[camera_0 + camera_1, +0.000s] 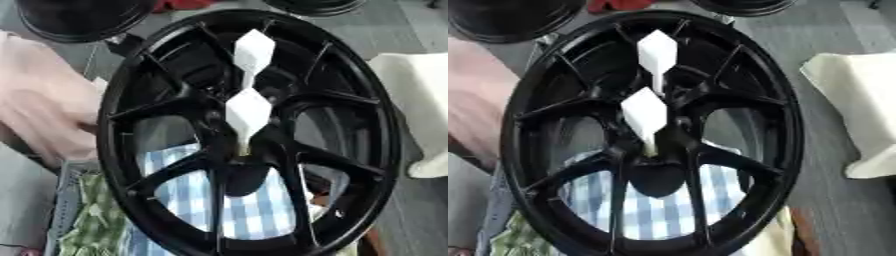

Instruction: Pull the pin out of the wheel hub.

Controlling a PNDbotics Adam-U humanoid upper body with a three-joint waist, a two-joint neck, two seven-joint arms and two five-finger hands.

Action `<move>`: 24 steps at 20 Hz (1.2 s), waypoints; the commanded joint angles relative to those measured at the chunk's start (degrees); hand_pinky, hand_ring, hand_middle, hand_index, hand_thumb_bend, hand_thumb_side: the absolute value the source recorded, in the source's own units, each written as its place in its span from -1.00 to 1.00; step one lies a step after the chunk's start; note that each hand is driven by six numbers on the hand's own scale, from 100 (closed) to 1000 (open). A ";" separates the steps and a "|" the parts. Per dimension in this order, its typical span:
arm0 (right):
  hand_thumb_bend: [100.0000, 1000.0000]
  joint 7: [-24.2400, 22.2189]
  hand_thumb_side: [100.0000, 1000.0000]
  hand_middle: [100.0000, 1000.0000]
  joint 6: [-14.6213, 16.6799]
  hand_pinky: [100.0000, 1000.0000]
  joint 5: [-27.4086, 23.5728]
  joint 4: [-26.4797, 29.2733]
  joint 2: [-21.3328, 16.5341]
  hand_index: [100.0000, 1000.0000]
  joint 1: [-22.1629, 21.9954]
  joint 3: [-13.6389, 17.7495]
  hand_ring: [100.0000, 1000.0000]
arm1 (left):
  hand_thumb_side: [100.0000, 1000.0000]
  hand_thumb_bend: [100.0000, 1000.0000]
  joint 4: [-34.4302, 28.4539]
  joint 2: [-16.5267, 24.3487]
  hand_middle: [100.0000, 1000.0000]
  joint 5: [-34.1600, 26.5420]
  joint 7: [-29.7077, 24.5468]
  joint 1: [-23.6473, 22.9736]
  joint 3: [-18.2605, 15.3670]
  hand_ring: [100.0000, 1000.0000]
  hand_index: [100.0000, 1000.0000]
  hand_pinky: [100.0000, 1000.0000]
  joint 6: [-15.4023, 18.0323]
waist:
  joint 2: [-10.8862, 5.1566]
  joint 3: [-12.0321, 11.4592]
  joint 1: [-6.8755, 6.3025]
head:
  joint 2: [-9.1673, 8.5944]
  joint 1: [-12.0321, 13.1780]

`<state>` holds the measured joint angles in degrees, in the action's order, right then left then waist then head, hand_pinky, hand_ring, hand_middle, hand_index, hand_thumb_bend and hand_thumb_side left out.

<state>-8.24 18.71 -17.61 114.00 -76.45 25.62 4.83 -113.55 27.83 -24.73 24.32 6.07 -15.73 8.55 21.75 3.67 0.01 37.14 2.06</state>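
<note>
A black multi-spoke wheel hub [654,135] fills most of both views, seen face-on with its rim tilted slightly. Two white pins with diamond-shaped heads stand in the hub's centre: the nearer pin [644,116] is seated just above the centre bore, and the farther pin [657,54] sits higher up, toward the top of the rim. Both are still lodged in the wheel hub.

Through the lower gaps between spokes shows a blue-and-white checked cloth [656,212], and beside it, at the lower left, a green patterned cloth [92,220]. A cream-coloured block [859,100] lies at the right, apart from the rim. Another black wheel [83,17] lies at the upper left corner.

A blurred pale shape [39,107] touches the rim's left side; I cannot tell what it is. Neither robot hand shows in either view.
</note>
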 commanded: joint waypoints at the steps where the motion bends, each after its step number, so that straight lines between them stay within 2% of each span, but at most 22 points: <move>1: -1.00 -4.11 -0.65 0.40 1.01 0.64 1.41 0.60 -3.47 0.61 2.59 -1.95 0.62 | 0.49 -0.84 -1.04 2.04 0.25 0.34 -0.13 0.51 -0.22 0.75 0.48 0.45 0.13 | -0.68 -0.36 0.32 | -0.88 -0.70; 5: -1.00 -9.19 -0.64 0.41 2.79 0.64 2.49 0.60 -3.97 0.61 5.95 -5.08 0.62 | 0.51 -0.86 -1.04 1.95 0.25 0.29 0.01 0.39 -0.43 0.75 0.48 0.45 0.31 | -0.48 -1.01 0.67 | -0.96 -1.15; 12: -1.00 -18.83 -0.46 0.42 4.53 0.64 4.49 0.60 -3.40 0.62 11.20 -11.66 0.63 | 0.50 -0.85 -1.04 1.59 0.25 0.09 0.20 0.15 -0.68 0.75 0.48 0.45 0.55 | -0.01 -2.11 1.01 | -1.82 -3.08; 16: -1.00 -22.85 -0.41 0.42 3.89 0.64 5.47 0.60 -1.32 0.62 15.36 -15.50 0.63 | 0.51 -0.85 -1.04 1.55 0.25 -0.08 0.06 0.08 -0.56 0.75 0.48 0.45 0.43 | 0.17 -2.35 1.18 | -1.93 -3.75; 24: -1.00 -27.82 -0.39 0.42 0.76 0.65 5.43 0.60 3.77 0.62 23.08 -20.70 0.64 | 0.52 -0.86 -1.04 1.74 0.25 -0.27 -0.25 0.18 -0.34 0.75 0.48 0.46 0.23 | 0.30 -2.67 1.57 | -2.30 -4.15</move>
<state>-35.37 19.97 -12.29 114.24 -72.17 47.84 -15.86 -113.55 27.83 -24.97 24.28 6.08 -15.76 8.64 22.98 1.03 1.63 35.61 -1.85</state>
